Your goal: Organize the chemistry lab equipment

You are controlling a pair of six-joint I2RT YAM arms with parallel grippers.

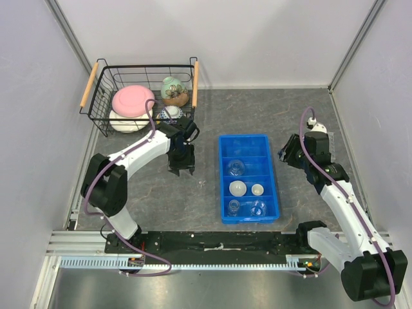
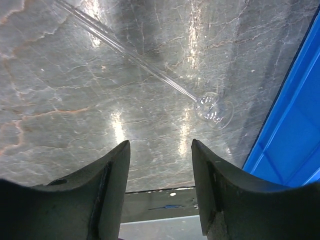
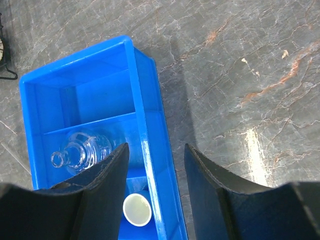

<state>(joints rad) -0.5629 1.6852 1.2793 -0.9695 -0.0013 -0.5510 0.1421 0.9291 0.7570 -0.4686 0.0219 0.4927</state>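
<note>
Top view: blue tray [image 1: 221, 183] sits mid-table. From its far end, the second compartment has a round flask [image 1: 235, 168], the third has two white dishes [image 1: 238, 188], and the nearest has two clear flasks [image 1: 257, 208]. The farthest compartment is empty.

Left gripper [image 1: 181, 168] is just left of the tray, pointing down at the table [image 1: 309, 129]. A small glass bulb [image 1: 201, 185] lies on the table between it and the tray. Right gripper [image 1: 285, 154] is just right of the tray, level with its far half. Wire basket [image 1: 103, 96] with crockery [image 1: 132, 100] is well off the tray's far-left corner.

Left wrist: left gripper [image 2: 160, 150] fingers are moderately spread with nothing between them, only table. The glass bulb [image 2: 214, 110] has a long thin stem and lies flat. The bulb end is near the tray wall [image 2: 295, 125] but apart from it, and the stem runs away from the tray.

Right wrist: right gripper [image 3: 155, 150] fingers are apart and empty. The tray's right wall [image 3: 150, 130] shows through the gap, below the fingers. The round flask [image 3: 82, 150] is in its compartment; upright or tipped, can't tell. One white dish [image 3: 137, 209] is in the next compartment, close to the right wall.
</note>
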